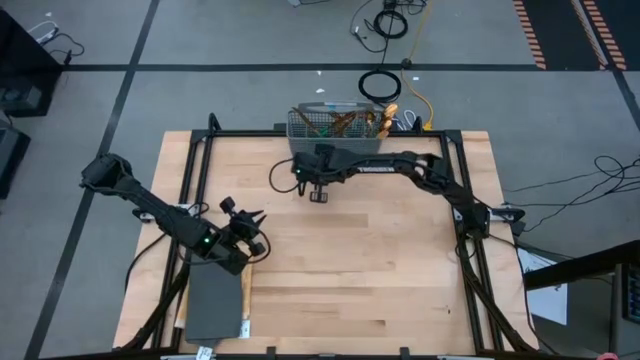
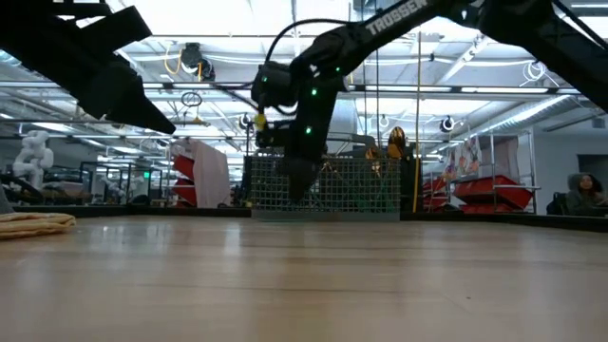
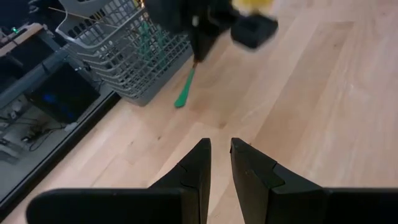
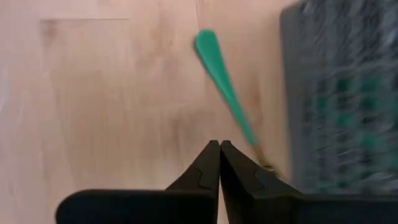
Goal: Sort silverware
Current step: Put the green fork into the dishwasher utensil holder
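Right gripper (image 1: pixel 319 193) hangs just in front of the grey mesh caddy (image 1: pixel 337 133) at the far edge of the tabletop (image 1: pixel 380 290), its fingers (image 4: pixel 214 163) pressed together. A teal-handled piece of silverware (image 4: pixel 222 84) slants away beside the finger tips; in the left wrist view the same piece (image 3: pixel 185 92) hangs down from under the gripper toward the wood, close beside the caddy. Whether the tips pinch its gold end or just sit next to it can't be told: the contact spot is hidden. More teal handles (image 3: pixel 144 38) stand inside the caddy w/ the rest of the set.

Left gripper (image 1: pixel 243 232) waits over the left-middle part of the tabletop, fingers (image 3: pixel 198 163) a narrow gap apart, nothing between them, well apart from the action.

Judgement: the step in hand looks like drawing one utensil out of the caddy to lay it on open wood. To do it well, confirm the grip is on the piece, not empty. If held so near one end, it may swing or slip, so go slow, keep the handle clear of the mesh wall, and lower until it lies flat before letting go. Place it well away from the caddy, leaving room for like pieces alongside.
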Controlling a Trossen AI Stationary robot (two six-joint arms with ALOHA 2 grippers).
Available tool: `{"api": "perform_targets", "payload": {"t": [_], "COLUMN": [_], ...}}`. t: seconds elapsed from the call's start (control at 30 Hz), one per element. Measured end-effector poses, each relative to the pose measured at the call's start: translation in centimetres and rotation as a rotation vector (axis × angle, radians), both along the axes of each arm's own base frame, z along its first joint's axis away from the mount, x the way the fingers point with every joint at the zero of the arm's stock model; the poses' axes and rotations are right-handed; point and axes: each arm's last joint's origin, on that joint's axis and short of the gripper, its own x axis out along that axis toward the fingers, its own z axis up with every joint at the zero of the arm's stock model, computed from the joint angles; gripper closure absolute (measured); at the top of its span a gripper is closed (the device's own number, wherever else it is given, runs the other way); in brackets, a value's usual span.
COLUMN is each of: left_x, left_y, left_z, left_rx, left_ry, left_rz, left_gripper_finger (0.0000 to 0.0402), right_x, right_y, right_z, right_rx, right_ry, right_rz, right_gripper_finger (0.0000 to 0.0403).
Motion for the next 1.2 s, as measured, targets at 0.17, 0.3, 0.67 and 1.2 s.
{"api": "perform_targets", "payload": {"t": [0.17, 0.3, 0.67, 1.2], "left_x": [0.3, 0.4, 0.5, 0.5], "left_y": [0.5, 0.9, 1.1, 1.0], "left_z": [0.1, 0.1, 0.1, 0.1], "left_rx": [0.02, 0.025, 0.02, -0.008], "left_ry": [-0.023, -0.026, -0.031, -0.019], "left_rz": [0.04, 0.066, 0.075, 0.058], "left_gripper_finger": [0.0331, 0.0331, 0.0331, 0.0331], "right_x": [1.0, 1.9, 3.0, 4.1], "right_y": [1.0, 0.8, 0.6, 0.3], "right_z": [-0.8, -1.3, -3.6, -1.9], "right_rx": [-0.028, 0.001, 0.041, 0.182], "right_ry": [-0.104, -0.216, -0.319, -0.511], "right_rz": [-0.144, -0.215, -0.317, -0.517], "right_gripper_finger": [0.0403, 0.0403, 0.0403, 0.0403]}}
